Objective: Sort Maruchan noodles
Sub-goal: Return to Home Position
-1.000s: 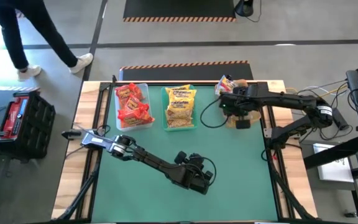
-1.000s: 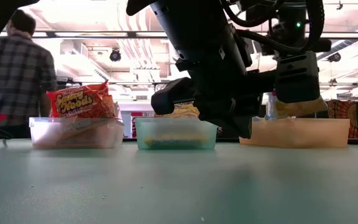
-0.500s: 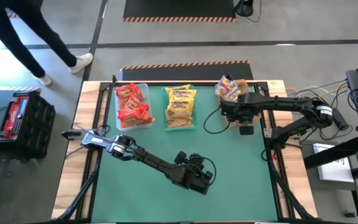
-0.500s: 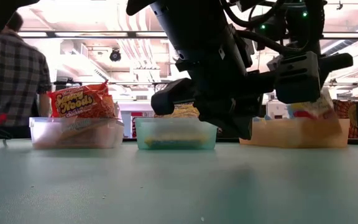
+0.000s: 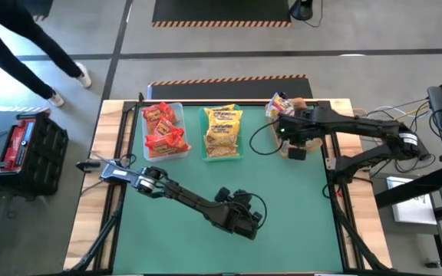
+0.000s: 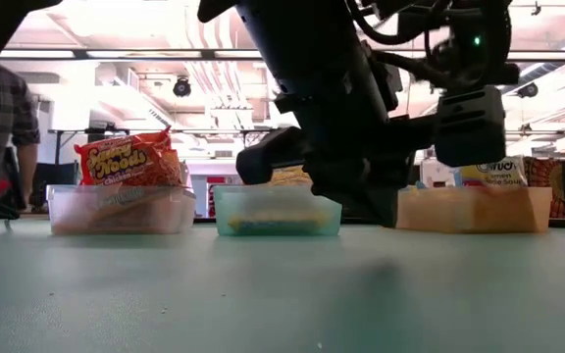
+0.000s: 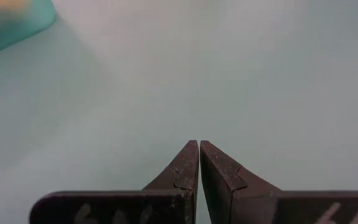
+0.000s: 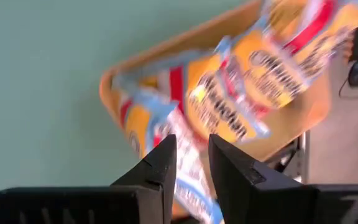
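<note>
The Maruchan noodles lie sorted in three bins along the far edge. Red-orange packets fill the clear bin. Yellow packets fill the teal bin. Yellow and pink-red packets lie in the tan bin. My right gripper hangs open above the tan bin, with nothing between its fingers. My left gripper is shut and empty over the bare green table, near the middle of the near half.
A person walks on the floor beyond the table's far left corner. A black and red case stands left of the table. Cables run along the right arm. Bare green table surface lies between the bins and the near edge.
The yellow and pink-red packet that hung under my right gripper half a second ago has dropped into the tan bin and now lies there. My right gripper has let go of it and stays above the bin. The person has walked farther left.
</note>
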